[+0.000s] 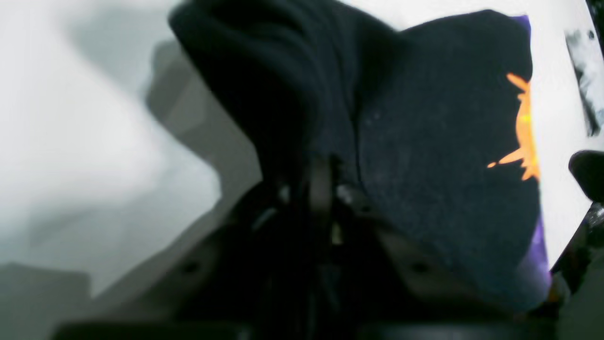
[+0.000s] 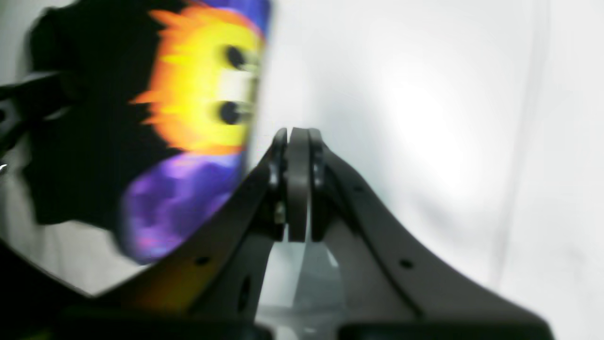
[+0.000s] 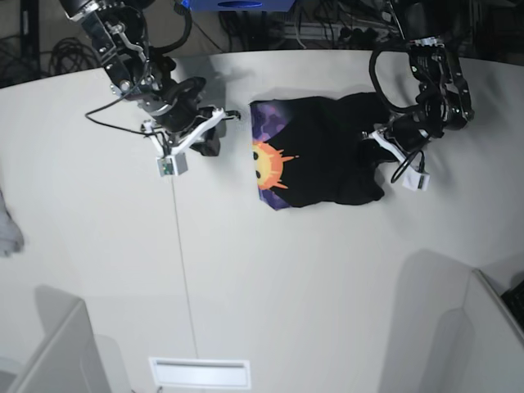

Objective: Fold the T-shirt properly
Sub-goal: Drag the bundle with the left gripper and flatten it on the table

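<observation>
The black T-shirt (image 3: pixel 327 147) lies partly folded on the white table (image 3: pixel 270 270), its orange-yellow sun print (image 3: pixel 266 164) on purple facing up at its left end. My left gripper (image 3: pixel 375 154) is at the shirt's right edge. In the left wrist view its jaws (image 1: pixel 325 189) are together on a bunched fold of the black T-shirt (image 1: pixel 424 141). My right gripper (image 3: pixel 229 116) hovers left of the shirt and apart from it. In the right wrist view the right gripper (image 2: pixel 298 137) has its pads pressed together with nothing between them, and the sun print (image 2: pixel 203 94) is to its left.
A small pale grey cloth (image 3: pixel 6 229) lies at the table's left edge. A white slotted plate (image 3: pixel 199 372) sits at the front edge, with grey panels (image 3: pixel 49 352) at both front corners. Cables and a blue box (image 3: pixel 237 4) lie behind the table.
</observation>
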`<state>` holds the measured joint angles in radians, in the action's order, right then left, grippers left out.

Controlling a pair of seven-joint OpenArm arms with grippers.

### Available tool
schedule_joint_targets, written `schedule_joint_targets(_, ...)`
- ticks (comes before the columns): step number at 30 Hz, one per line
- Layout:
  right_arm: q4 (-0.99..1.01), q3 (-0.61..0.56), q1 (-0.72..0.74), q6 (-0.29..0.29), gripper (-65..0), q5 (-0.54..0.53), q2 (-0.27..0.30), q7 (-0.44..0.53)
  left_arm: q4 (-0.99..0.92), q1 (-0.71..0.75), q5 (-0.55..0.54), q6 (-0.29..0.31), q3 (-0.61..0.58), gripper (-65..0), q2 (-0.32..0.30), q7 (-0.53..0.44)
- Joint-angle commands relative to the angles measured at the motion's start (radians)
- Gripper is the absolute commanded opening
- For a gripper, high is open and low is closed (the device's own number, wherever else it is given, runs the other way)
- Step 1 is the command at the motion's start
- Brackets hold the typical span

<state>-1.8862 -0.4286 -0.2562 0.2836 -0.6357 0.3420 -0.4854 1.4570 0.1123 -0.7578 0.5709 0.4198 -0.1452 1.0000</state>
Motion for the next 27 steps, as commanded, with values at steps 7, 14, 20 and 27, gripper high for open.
schedule_joint_targets(7, -0.057, 0.112, -0.051, -0.010, -65.0, -0.002, 0.004, 0.026, 0.012, -0.055, 0.001, -0.010, -0.209, -65.0, -0.147, -0.005)
schedule_joint_targets(14, -0.077, 0.330, -0.148, -0.005, -65.0, -0.003, -0.030, 0.024, 0.021, -0.139, 0.149, -0.007, -0.454, -65.0, -0.212, -0.002)
schedule_joint_targets(20, -0.077, 0.503, -0.213, -0.007, -65.0, -0.005, -0.064, 0.023, 0.021, -0.239, 0.303, -0.005, -0.700, -65.0, -0.235, -0.002)
schedule_joint_targets(27, -0.077, 0.644, -0.274, -0.008, -65.0, -0.005, -0.133, 0.021, 0.020, -0.354, 0.363, -0.004, -0.933, -65.0, -0.227, -0.007)
